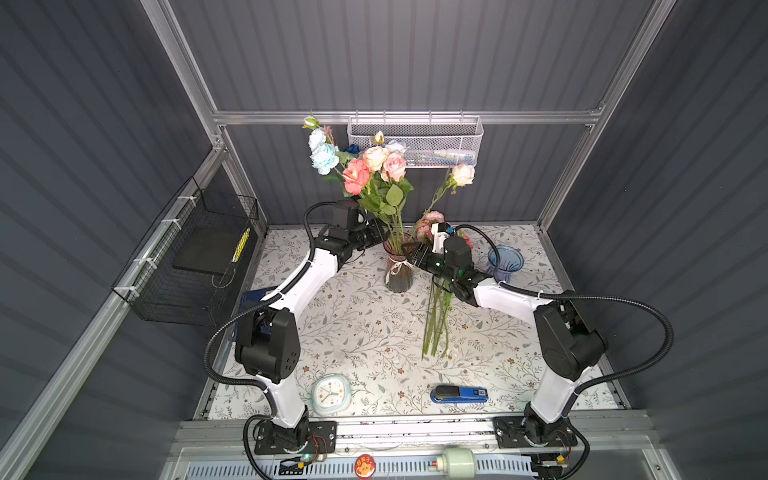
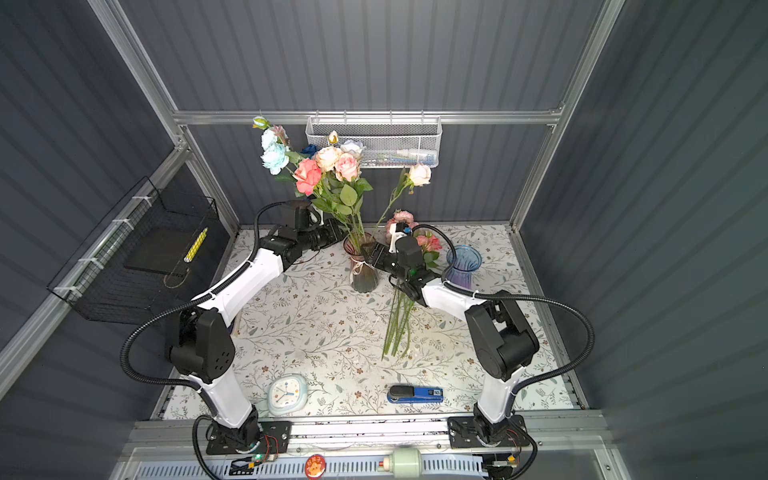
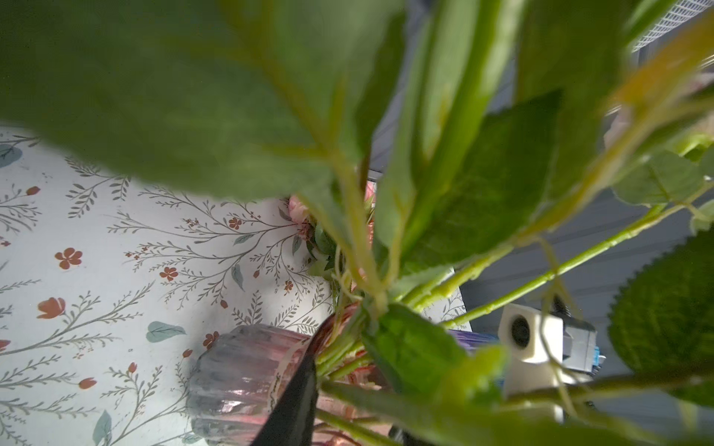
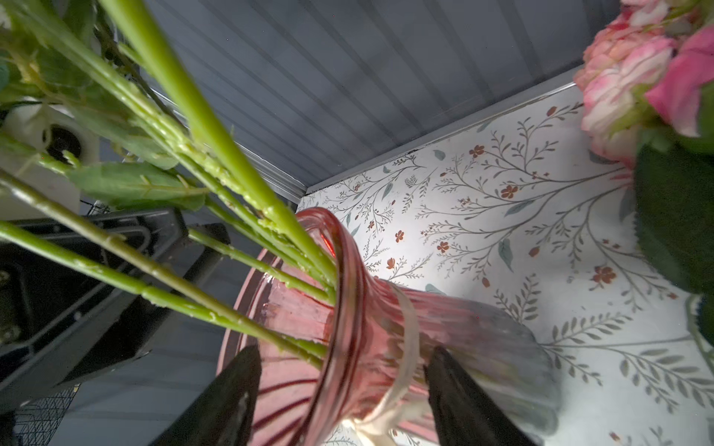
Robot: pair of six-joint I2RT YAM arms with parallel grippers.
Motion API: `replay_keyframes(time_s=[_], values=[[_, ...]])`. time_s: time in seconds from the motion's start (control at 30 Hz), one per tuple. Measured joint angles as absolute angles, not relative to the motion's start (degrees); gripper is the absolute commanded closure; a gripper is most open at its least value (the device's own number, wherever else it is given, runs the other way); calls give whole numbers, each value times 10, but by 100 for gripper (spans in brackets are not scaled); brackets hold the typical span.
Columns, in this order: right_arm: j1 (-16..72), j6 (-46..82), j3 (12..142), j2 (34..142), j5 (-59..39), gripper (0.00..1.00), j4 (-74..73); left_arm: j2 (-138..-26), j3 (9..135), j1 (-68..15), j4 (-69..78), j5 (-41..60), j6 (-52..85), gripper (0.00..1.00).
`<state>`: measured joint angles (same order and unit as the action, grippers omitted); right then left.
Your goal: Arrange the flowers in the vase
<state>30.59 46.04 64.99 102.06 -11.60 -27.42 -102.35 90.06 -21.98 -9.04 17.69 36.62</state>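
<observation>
A ribbed pink glass vase (image 1: 399,270) (image 4: 483,340) stands at the back middle of the table, with a ribbon at its neck. Several flowers (image 1: 374,166) stand in it: pink, peach, white and pale blue blooms on leafy green stems (image 4: 216,127). My left gripper (image 1: 382,233) (image 3: 355,386) sits among those stems just above the rim, fingers apart and stems running loosely between them; leaves hide most of one finger. My right gripper (image 1: 409,252) (image 4: 345,349) is open, its fingers on either side of the vase neck. More flowers (image 1: 436,324) lie on the table under my right arm.
A blue glass vase (image 1: 505,259) stands right of my right wrist. Near the front edge lie a pale clock (image 1: 331,392) and a blue stapler (image 1: 459,394). A white mesh basket (image 1: 415,141) hangs on the back wall and a black wire basket (image 1: 195,257) on the left wall.
</observation>
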Motion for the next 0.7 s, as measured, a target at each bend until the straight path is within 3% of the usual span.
replay_keyframes(time_s=[0.23, 0.6, 0.7], values=[[295, 460, 609, 975, -117, 26, -262, -1006, 877, -217, -89, 162, 367, 51], [292, 456, 572, 908, -136, 26, -243, -1005, 872, -216, -110, 158, 365, 52], [292, 455, 561, 893, -138, 26, -237, -1005, 874, -216, -125, 155, 361, 48]])
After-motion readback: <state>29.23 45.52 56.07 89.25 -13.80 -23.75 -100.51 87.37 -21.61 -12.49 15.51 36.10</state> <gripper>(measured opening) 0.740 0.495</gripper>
